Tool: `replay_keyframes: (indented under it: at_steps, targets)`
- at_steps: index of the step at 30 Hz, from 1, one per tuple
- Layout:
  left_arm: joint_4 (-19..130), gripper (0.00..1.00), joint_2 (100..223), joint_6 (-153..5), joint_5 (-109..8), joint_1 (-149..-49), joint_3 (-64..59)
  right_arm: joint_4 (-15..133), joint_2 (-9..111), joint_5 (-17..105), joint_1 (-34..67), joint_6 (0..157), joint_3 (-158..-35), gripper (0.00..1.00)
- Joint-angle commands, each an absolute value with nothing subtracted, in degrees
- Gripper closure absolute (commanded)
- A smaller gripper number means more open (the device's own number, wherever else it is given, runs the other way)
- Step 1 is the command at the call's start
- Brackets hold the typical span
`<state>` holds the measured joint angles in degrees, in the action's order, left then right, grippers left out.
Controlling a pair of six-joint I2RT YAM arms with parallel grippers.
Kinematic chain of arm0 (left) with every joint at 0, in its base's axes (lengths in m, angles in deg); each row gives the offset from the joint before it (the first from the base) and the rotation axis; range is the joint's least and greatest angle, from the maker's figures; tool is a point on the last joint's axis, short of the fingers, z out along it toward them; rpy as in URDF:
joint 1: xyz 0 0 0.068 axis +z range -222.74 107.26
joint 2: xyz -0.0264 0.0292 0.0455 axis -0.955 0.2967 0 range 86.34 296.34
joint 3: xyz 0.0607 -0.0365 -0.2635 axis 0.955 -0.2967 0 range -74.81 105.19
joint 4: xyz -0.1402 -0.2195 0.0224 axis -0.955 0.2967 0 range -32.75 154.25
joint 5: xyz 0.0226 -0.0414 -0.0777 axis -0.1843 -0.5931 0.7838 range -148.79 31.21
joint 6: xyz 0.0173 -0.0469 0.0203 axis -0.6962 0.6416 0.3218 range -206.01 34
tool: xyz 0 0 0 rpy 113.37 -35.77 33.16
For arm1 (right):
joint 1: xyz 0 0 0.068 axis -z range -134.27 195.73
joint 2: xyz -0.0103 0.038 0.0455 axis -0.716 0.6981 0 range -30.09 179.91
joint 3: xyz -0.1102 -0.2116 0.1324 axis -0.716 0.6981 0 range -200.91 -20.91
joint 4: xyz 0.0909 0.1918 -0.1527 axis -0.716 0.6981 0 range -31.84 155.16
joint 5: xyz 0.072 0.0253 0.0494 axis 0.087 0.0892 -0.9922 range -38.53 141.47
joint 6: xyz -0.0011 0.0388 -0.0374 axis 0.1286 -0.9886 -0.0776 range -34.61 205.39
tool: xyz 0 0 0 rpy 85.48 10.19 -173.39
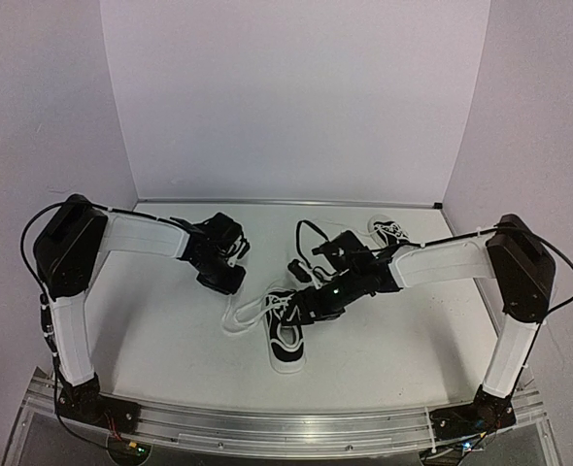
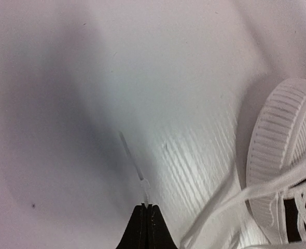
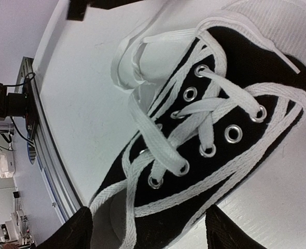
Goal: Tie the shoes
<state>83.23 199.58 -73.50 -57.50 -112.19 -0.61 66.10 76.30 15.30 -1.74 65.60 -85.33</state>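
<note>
**A:** White laces (image 3: pixel 166 148) lie loose and untied across the near sneaker (image 1: pixel 286 342). Where are the arms?

**B:** The right gripper (image 3: pixel 150 231) is right at that sneaker. Its two fingers are spread wide to either side of the ankle opening, with nothing pinched between them. I cannot tell whether they touch the canvas.

**A:** And the other one?

**B:** The left gripper (image 2: pixel 145 210) is just left of the sneaker, low over the white table (image 1: pixel 170 340) and near the ribbed toe cap (image 2: pixel 280 140). Its fingers are pressed together, and a clear lace tip (image 2: pixel 135 161) pokes out from between them.

**A:** Does that tip join the sneaker's lacing?

**B:** Strands trail from the toe cap toward the fingers, but the frame edge cuts off the join.

**A:** The second shoe?

**B:** The far sneaker (image 1: pixel 388 231) lies well beyond the near sneaker and to its right, partly hidden behind the right arm.
</note>
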Motion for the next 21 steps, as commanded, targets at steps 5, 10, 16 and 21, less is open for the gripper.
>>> replay_keyframes:
  at_steps: [5,10,16,21]
  targets:
    - [80.1,1.00,184.1,-69.0,-56.6,-111.9,-10.6,69.4,70.4,28.7,-2.2,67.3,-94.9,0.17]
    - [74.7,1.00,181.4,-65.5,-53.3,-111.9,-18.3,75.5,74.6,31.3,-2.2,77.1,-107.1,0.17]
    - [71.5,1.00,178.9,-62.2,-52.4,-111.9,-23.1,91.0,89.2,33.9,-2.2,89.0,-127.4,0.25]
    - [70.4,1.00,177.8,-61.1,-52.9,-111.9,-25.2,96.7,96.3,34.8,-2.3,92.7,-134.8,0.31]
